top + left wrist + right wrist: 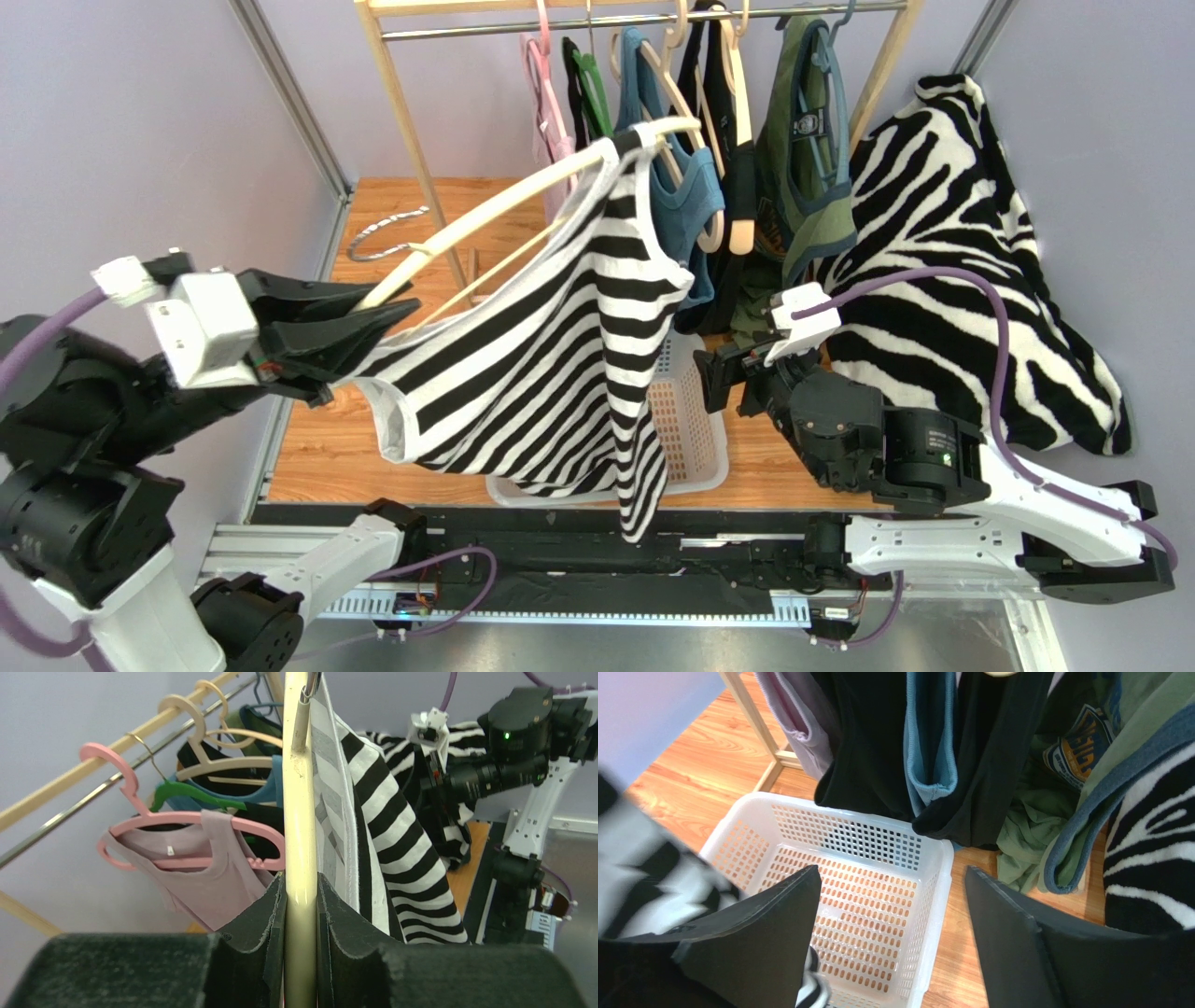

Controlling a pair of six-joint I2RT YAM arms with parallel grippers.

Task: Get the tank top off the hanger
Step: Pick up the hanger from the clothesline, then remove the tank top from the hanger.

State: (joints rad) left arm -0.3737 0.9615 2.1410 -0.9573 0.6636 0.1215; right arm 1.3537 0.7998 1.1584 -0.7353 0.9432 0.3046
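Left gripper (302, 952) clamped tight on cream hanger (300, 826), held tilted in front of the rack (631, 17). Striped tank top (561, 350) hangs on it, draping over white basket (836, 806). Right gripper (892, 931) jaws apart, empty, above basket.

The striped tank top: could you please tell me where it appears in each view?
Top external: striped tank top at centre, draped on the cream hanger.
Left wrist: right of centre, beside the hanger.
Right wrist: blurred at the left edge.
Shared landmark: the hanging pink top.
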